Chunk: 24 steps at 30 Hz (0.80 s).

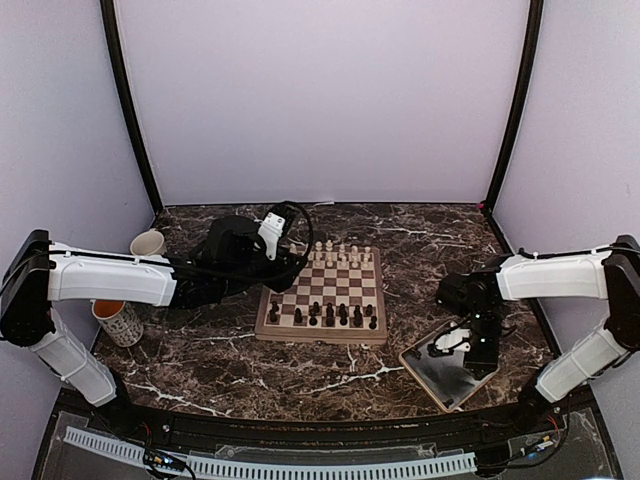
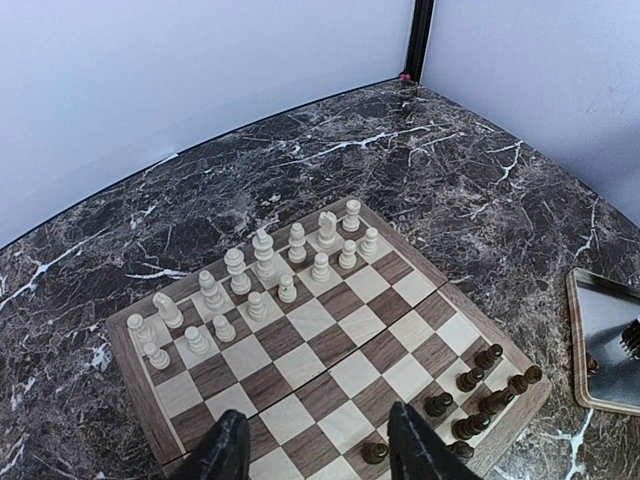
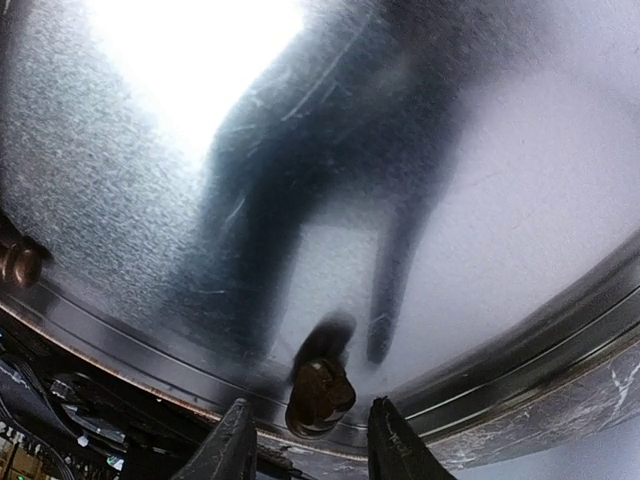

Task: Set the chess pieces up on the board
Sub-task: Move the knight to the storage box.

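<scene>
The right tool [image 3: 310,412] hangs low over the shallow metal-floored tray [image 3: 480,200]. Its two fingers are set moderately apart and straddle one dark brown chess piece [image 3: 320,390] that stands just inside the tray's rim. A sliver of gap shows on each side, so nothing is gripped yet. The spacing suits the job: wide enough to drop round the small piece, narrow enough to need only a short squeeze. The piece's nearness to the rim looks like the awkward part, since the fingers have little room on that side. A second dark piece [image 3: 18,262] sits at the left edge of the right wrist view, well apart from the first.

The left tool [image 2: 318,415] hovers above the left side of the board [image 2: 300,365], fingers spread with nothing between them, apparently waiting while the other arm fetches. The board lies in the middle of the table [image 1: 230,375]. The cream chessmen [image 2: 260,280] fill its two far rows. The dark chessmen [image 2: 480,390] stand along the side facing the arms with gaps among them, so I judge the dark side only partly set, with the tray supplying the remainder.
</scene>
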{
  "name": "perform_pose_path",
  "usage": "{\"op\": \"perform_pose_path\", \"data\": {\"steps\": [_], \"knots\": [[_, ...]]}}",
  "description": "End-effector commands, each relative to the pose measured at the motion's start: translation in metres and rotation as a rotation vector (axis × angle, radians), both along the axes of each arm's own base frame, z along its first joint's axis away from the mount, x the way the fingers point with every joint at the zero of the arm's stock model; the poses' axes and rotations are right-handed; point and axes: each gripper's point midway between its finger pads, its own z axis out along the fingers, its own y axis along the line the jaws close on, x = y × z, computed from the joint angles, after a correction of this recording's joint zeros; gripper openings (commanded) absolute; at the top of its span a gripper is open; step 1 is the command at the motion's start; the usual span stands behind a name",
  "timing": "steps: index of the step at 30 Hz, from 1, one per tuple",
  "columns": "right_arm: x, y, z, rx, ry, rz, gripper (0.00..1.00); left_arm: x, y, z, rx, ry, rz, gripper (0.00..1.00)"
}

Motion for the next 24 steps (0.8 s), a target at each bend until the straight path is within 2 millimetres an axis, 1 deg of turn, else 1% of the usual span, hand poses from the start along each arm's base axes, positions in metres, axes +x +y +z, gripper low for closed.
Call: {"op": "perform_pose_path", "data": {"steps": [1, 5, 7, 10, 13, 18, 22, 24], "knots": [[-0.001, -0.008, -0.004, -0.041, 0.012, 0.004, 0.37, 0.002, 0.0, 0.017, -0.036, -0.016, 0.004, 0.5], [0.0, -0.015, -0.009, -0.078, 0.008, 0.018, 0.33, 0.002, 0.0, 0.017, -0.035, -0.016, 0.005, 0.5], [0.004, -0.015, -0.011, -0.091, -0.001, 0.022, 0.29, 0.002, 0.001, 0.016, -0.033, -0.017, 0.007, 0.5], [0.012, -0.014, -0.012, -0.097, -0.027, 0.03, 0.24, 0.002, 0.001, 0.017, -0.033, -0.019, 0.008, 0.5], [0.023, -0.007, -0.009, -0.085, -0.051, 0.04, 0.21, 0.002, 0.003, 0.016, -0.027, -0.023, 0.012, 0.5], [0.045, 0.018, -0.004, -0.024, -0.08, 0.034, 0.17, 0.002, 0.006, 0.016, -0.025, -0.029, 0.021, 0.5], [0.063, 0.043, -0.007, 0.013, -0.089, 0.042, 0.17, 0.001, 0.005, 0.014, -0.028, -0.024, 0.018, 0.5], [0.066, 0.054, -0.009, 0.036, -0.09, 0.052, 0.17, 0.001, 0.006, 0.014, -0.027, -0.023, 0.018, 0.5]]}}
